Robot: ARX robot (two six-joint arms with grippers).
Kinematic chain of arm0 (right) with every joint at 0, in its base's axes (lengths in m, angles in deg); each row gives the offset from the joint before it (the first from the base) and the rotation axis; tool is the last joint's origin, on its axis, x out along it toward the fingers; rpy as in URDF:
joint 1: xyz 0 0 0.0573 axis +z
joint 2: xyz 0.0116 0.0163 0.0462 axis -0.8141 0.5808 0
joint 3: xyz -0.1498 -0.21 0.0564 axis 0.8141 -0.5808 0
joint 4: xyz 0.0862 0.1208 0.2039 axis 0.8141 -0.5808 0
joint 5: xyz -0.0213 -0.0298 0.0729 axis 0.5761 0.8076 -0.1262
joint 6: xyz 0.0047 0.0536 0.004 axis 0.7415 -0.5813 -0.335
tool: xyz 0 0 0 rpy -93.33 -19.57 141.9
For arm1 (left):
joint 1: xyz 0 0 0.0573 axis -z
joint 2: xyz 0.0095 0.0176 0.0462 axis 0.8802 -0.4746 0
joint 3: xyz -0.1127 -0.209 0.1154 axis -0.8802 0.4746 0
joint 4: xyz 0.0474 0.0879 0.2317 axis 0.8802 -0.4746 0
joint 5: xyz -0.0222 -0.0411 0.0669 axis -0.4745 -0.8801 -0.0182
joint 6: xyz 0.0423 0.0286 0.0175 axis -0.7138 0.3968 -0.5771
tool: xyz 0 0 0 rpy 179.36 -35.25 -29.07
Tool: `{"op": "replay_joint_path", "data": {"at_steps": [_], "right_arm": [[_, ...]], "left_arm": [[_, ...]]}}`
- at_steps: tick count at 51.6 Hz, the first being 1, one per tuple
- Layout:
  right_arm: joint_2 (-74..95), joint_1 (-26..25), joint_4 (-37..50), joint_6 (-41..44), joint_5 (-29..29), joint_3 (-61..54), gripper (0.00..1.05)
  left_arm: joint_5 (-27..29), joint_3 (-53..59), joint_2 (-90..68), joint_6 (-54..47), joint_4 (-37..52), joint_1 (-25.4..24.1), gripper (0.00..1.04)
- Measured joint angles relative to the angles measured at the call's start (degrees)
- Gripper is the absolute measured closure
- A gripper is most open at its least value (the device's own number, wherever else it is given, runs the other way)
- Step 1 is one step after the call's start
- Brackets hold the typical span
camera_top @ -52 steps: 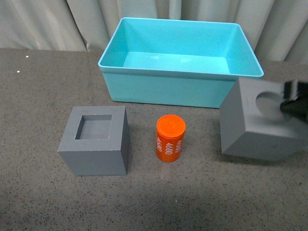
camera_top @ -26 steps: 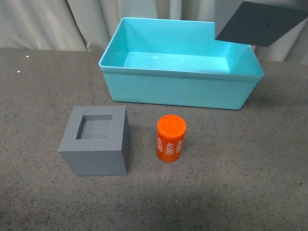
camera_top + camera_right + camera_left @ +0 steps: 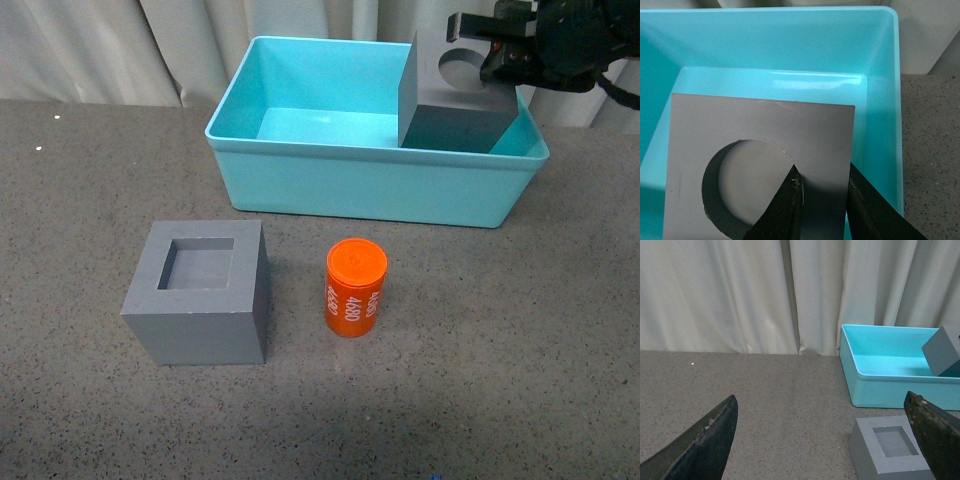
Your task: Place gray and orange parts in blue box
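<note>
My right gripper (image 3: 500, 55) is shut on the gray cube with the round recess (image 3: 455, 95) and holds it inside the right end of the blue box (image 3: 370, 185). In the right wrist view one finger sits in the recess and one outside the cube's wall (image 3: 825, 172), above the box floor (image 3: 790, 80). The gray cube with the square recess (image 3: 200, 292) and the orange cylinder (image 3: 355, 287) stand on the table in front of the box. My left gripper (image 3: 822, 440) is open and empty, held level well above the table.
The table (image 3: 80, 180) is a gray speckled surface. White curtains (image 3: 120, 50) hang close behind the box. The box and held cube also show in the left wrist view (image 3: 880, 385).
The right gripper lifted the round-recess cube from the table right of the box, swung it high over the box's back right corner, then lowered it into the box's right end.
</note>
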Motion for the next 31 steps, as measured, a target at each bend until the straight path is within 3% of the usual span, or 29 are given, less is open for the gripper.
{"op": "replay_joint_path", "data": {"at_steps": [31], "right_arm": [[11.13, 0.15, -8.04, -1.88, -0.37, 10.38, 0.87]], "left_arm": [[0.0, 0.0, 0.0, 0.0, 0.0, 0.0, 0.07]]}}
